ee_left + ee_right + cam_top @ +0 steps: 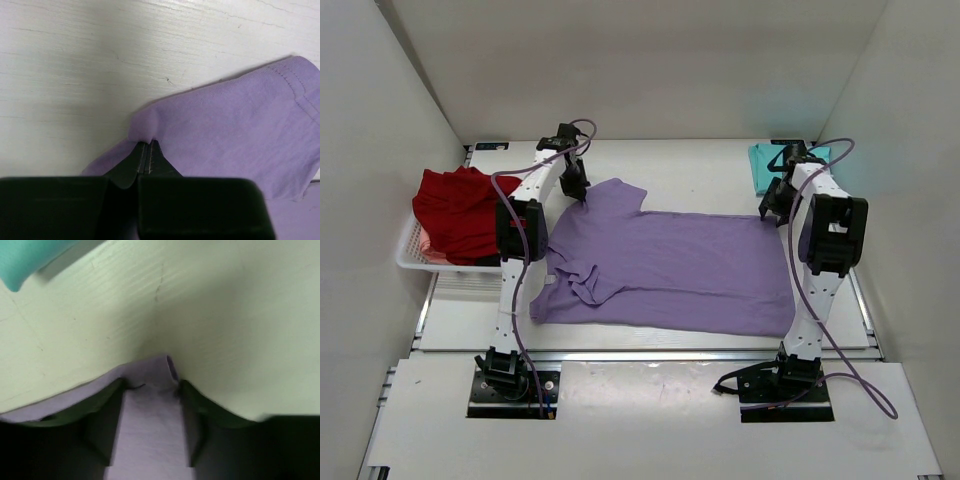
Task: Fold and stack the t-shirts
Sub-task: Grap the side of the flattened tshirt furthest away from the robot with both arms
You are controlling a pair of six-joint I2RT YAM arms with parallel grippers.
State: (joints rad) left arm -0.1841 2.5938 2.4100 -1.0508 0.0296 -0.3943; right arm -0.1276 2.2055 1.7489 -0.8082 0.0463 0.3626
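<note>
left gripper (pixel 145 156) pinched closed on lavender shirt (pixel 235 135) sleeve edge, white table (pixel 75 60) ahead.

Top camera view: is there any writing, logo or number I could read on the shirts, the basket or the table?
None: no word, number or logo can be read in any view.
Lavender-purple t-shirt, deep red t-shirt, teal t-shirt and white slotted plastic basket: plain.
Small dark tabs at the white table's far edge: too small to read.
</note>
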